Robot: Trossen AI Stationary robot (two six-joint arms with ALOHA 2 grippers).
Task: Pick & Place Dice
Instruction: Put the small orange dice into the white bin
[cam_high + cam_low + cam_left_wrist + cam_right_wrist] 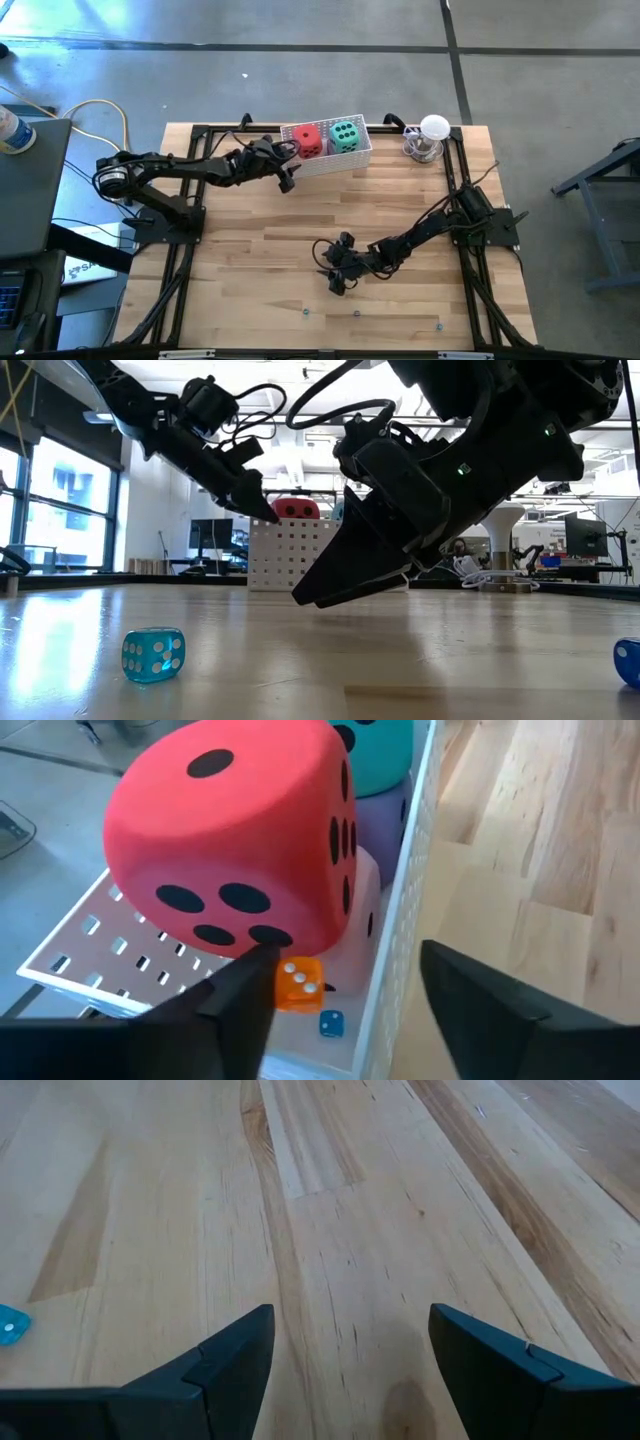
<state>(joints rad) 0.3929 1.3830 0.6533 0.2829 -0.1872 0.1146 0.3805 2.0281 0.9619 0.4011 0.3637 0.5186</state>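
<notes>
Both arms [190, 170] are black, built of jointed segments with exposed black cables looped along the links. Each gripper, left gripper [340, 1005] and right gripper [350, 1370], carries two dark, flat, wedge-shaped fingers with angular bevelled edges.

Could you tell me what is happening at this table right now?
The left tool sits open at the white perforated basket at the table's far edge, beside the red die, which rests on the dice below it, next to the teal-green die. The right tool hangs open and empty over bare wood nearer the front.
</notes>
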